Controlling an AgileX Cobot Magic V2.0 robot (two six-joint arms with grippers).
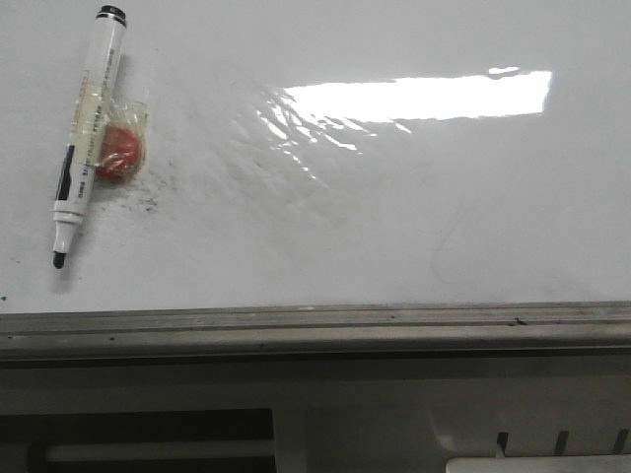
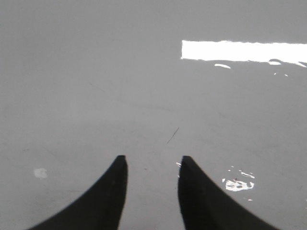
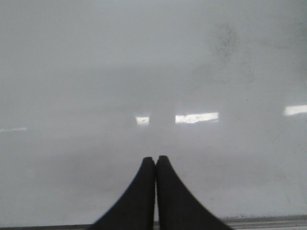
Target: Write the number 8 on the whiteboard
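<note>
The small red object wrapped in clear plastic point(image 1: 119, 150) is lying partly hidden behind the white black-tipped marker point(image 1: 87, 138); what it is stays unclear. The marker's printed lettering is reading too small. The glossy white whiteboard point(image 1: 394, 227) is running off every picture's edge.

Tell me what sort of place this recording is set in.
Probably a lab or office test bench. A glossy whiteboard lies flat as the work surface, bare of writing, with a grey metal edge rail at its near side. An uncapped marker lies on it, and strip lighting glares off the board.
</note>
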